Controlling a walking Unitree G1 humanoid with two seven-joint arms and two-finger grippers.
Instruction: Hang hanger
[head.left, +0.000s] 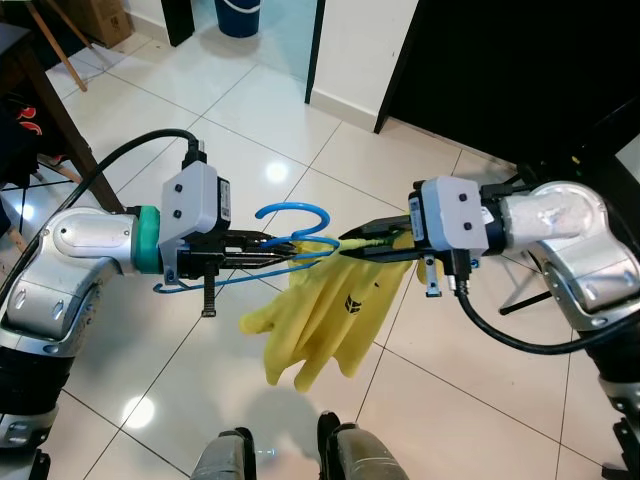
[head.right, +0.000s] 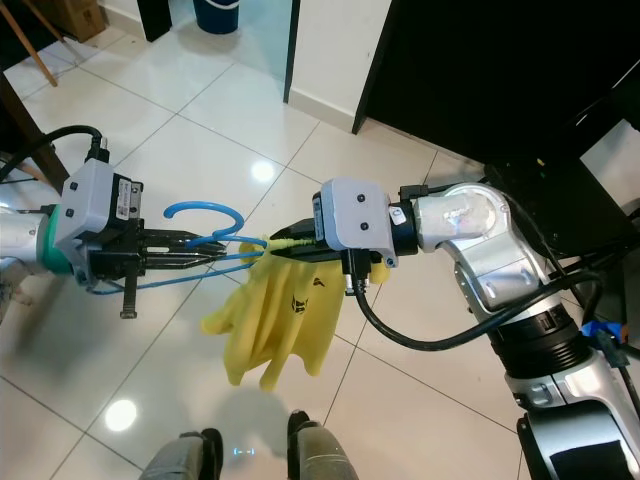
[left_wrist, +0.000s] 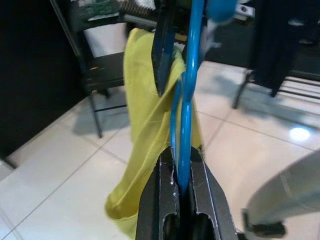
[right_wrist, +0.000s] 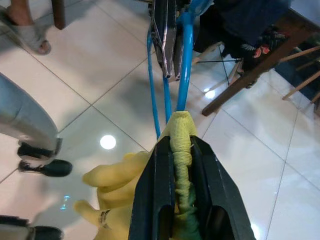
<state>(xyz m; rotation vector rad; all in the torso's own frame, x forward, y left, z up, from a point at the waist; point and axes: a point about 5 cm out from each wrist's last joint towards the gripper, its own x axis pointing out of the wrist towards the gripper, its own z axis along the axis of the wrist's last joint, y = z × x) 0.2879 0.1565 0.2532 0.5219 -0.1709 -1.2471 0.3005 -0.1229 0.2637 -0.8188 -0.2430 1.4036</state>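
Observation:
A blue wire hanger (head.left: 292, 222) is held level in front of me, its hook curving upward. My left gripper (head.left: 285, 250) is shut on the hanger's wire (left_wrist: 182, 150). A yellow garment (head.left: 325, 310) droops from the hanger toward the floor. My right gripper (head.left: 352, 243) is shut on a bunched fold of that yellow garment (right_wrist: 181, 150), fingertip to fingertip with the left one. In the right wrist view the left gripper's fingers (right_wrist: 165, 37) point back at me along the blue wire.
White tiled floor (head.left: 130, 330) lies below. A wooden table leg (head.left: 60, 110) and chair stand at the left. Behind are a dark cabinet (head.left: 500, 60), a black rack (head.right: 560, 170) at right and a blue bin (head.left: 238, 15). A person's sandalled foot (right_wrist: 27, 32) stands nearby.

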